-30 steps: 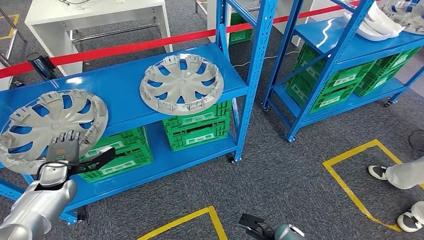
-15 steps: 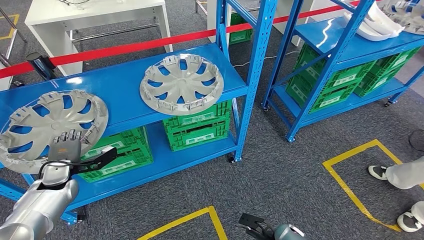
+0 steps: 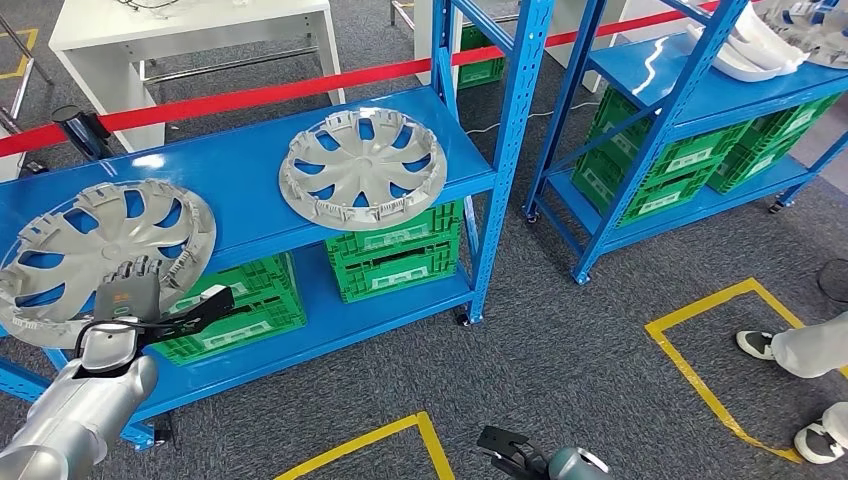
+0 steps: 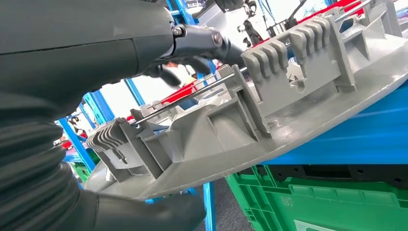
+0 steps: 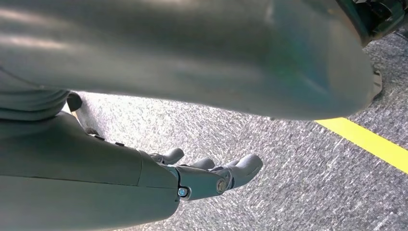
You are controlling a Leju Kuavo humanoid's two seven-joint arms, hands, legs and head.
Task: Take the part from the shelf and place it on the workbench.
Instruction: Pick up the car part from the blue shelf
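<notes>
Two grey hubcaps lie on the blue shelf point(image 3: 250, 190). The left hubcap point(image 3: 100, 240) juts over the shelf's front edge, and the other hubcap point(image 3: 363, 167) lies further right. My left hand point(image 3: 125, 300) is open around the near rim of the left hubcap point(image 4: 288, 110). In the left wrist view its fingers point(image 4: 202, 41) lie over the ribbed top and its thumb point(image 4: 144, 214) is below the rim. My right hand point(image 3: 510, 450) hangs low over the carpet, holding nothing, with its fingers point(image 5: 211, 178) loosely apart.
Green crates point(image 3: 395, 255) fill the lower shelf. A red tape point(image 3: 250, 97) runs behind the shelf, with a white table point(image 3: 190, 30) beyond it. A second blue rack point(image 3: 680, 80) stands to the right. A person's feet point(image 3: 800, 350) are beside yellow floor lines point(image 3: 700, 380).
My left hand's thumb has risen slightly toward the underside of the left hubcap. Everything else is still.
</notes>
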